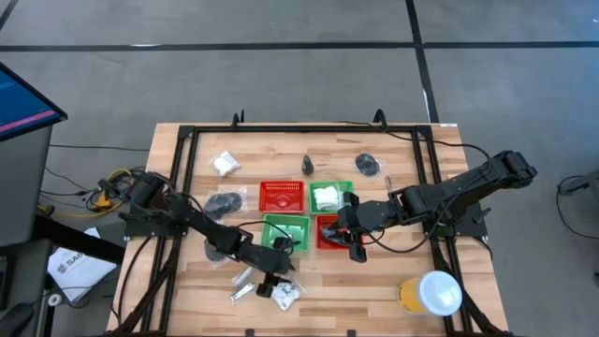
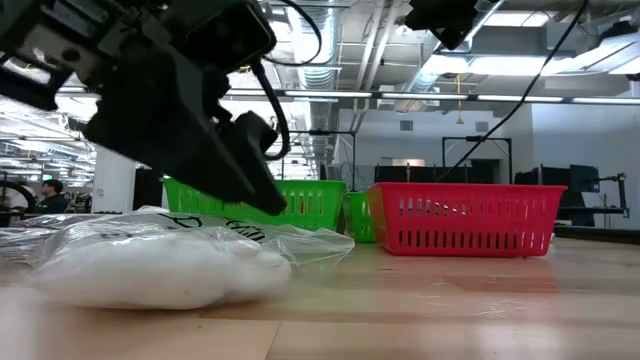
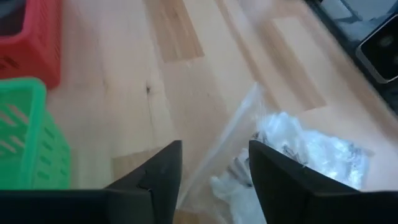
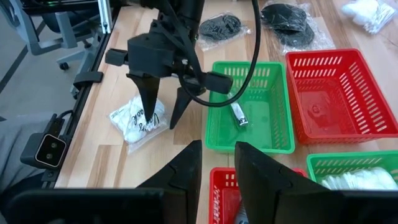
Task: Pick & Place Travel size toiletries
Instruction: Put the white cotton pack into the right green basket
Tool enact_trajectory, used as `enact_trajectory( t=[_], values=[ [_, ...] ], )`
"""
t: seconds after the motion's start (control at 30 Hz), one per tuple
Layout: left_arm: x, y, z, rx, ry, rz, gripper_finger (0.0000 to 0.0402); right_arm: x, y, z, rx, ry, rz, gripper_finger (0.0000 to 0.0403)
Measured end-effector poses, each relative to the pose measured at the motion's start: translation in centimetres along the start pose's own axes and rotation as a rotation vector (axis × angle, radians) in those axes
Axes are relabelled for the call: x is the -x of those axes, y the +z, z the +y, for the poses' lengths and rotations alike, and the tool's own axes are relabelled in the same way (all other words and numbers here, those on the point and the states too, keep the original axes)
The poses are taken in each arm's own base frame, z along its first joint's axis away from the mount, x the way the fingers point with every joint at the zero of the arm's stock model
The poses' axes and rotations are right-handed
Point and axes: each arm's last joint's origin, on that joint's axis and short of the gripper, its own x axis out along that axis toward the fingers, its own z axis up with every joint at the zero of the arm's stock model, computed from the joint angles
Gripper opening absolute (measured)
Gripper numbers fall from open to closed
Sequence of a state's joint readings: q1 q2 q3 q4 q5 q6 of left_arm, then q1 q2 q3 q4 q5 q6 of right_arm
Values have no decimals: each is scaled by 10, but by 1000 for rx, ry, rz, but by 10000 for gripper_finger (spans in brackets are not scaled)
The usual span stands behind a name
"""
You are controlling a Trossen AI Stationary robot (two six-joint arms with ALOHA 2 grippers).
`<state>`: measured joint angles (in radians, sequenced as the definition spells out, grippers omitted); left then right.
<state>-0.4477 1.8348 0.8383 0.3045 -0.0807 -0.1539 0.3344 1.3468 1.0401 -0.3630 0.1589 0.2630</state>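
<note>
A white crinkly packet (image 3: 305,152) in a clear wrap lies flat on the wood near the table's near edge (image 1: 286,294) (image 4: 135,119). My left gripper (image 3: 214,146) (image 4: 160,118) is open and stands over the packet's edge, fingertips pointing down. In the low view its finger (image 2: 262,195) ends just above the packet (image 2: 160,265). My right gripper (image 4: 217,146) (image 1: 354,245) is open over the near red basket (image 1: 328,234). A silver tube (image 4: 239,116) lies in the near green basket (image 4: 249,106). Another white packet (image 1: 327,197) fills the far green basket. My left gripper's open fingers (image 4: 149,106) come from above, slanting down at the white packet's edge (image 3: 249,155), one finger on each side of the clear wrap. Whether they touch the wrap I cannot tell. The packet lies flat on the table.
A far red basket (image 1: 281,197) sits beside the green one. Loose on the table are black coiled pieces (image 1: 225,201) (image 1: 368,166), a white packet (image 1: 225,164) and silver tubes (image 1: 241,286). The yellow tub with its white lid (image 1: 432,292) stands at the near right.
</note>
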Motion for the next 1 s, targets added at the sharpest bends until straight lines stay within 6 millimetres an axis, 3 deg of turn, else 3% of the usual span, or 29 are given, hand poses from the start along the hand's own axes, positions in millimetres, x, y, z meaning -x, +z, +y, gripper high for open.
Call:
enact_trajectory(
  t=[0.4, 1.0],
  values=[
    [-10, -10, 3, 0, 15, 33, 170, 0, 0, 0, 0, 0, 0, 87],
    [-10, -14, 5, -28, 61, 73, 97, 0, 0, 0, 0, 0, 0, 87]
  ],
)
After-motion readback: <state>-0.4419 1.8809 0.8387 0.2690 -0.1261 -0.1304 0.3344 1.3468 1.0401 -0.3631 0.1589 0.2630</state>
